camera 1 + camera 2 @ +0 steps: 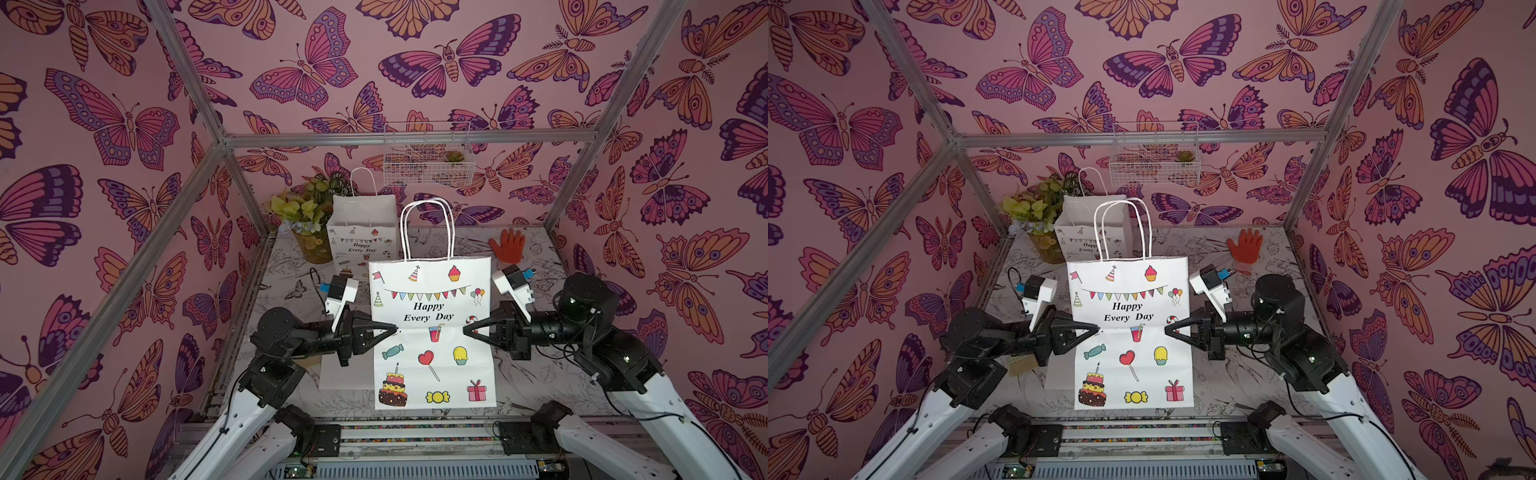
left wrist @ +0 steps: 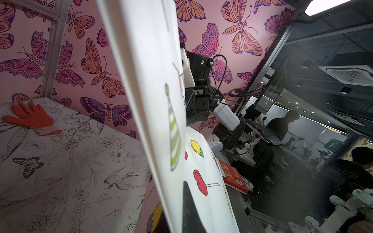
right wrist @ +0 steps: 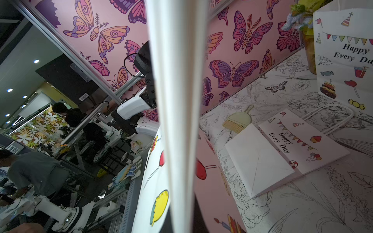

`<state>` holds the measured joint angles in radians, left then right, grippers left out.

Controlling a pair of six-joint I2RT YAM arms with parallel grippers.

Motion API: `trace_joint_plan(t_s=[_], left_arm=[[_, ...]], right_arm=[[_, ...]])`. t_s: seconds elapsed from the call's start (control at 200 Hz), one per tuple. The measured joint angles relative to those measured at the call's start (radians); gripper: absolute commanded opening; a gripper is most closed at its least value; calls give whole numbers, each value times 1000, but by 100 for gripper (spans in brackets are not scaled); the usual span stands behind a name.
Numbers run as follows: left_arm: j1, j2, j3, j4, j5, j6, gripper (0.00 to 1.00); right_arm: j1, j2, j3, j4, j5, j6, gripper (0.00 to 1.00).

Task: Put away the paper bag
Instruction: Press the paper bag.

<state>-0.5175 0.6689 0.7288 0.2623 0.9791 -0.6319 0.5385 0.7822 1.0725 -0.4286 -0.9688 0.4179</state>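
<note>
We are stretching both arms inward, roughly level, left fingers (image 1: 390, 330) and right fingers (image 1: 472, 331) pinching the upright paper bag (image 1: 432, 353) by its side edges at the front of the surface (image 1: 540, 374). The right wrist view is showing a folded bag (image 3: 282, 153) lying flat, mostly hidden from above.

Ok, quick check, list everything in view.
paper bag: one, white, party prints, upright front centre
second paper bag: one, same print, back left
folded paper bag: one, same print, flat on table
brush: one, cream, beside folded paper bag
potted flowers: one, yellow-green, back left
glove: one, orange, back right
wire basket: one, white, back wall
succulent: one, green, in wire basket
table: one, floral sketch cover
left gripper: one, black, gripping paper bag's left edge
right gripper: one, black, gripping paper bag's right edge
</note>
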Motion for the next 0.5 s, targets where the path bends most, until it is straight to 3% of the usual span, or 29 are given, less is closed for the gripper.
trace_joint_plan(t_s=[0.035, 0.085, 0.225, 0.33, 0.501], left_arm=[[2, -1, 0, 4, -2, 2, 50], [3, -2, 0, 6, 2, -3, 60], [3, -1, 0, 6, 30, -4, 63], [3, 3, 0, 8, 51, -4, 56], [4, 17, 0, 21, 77, -7, 35]], right_arm=[[0, -2, 0, -4, 5, 0, 0], [0, -3, 2, -7, 9, 0, 0], [0, -3, 18, -10, 23, 0, 0], [0, 3, 42, -10, 26, 0, 0], [0, 22, 73, -9, 24, 0, 0]])
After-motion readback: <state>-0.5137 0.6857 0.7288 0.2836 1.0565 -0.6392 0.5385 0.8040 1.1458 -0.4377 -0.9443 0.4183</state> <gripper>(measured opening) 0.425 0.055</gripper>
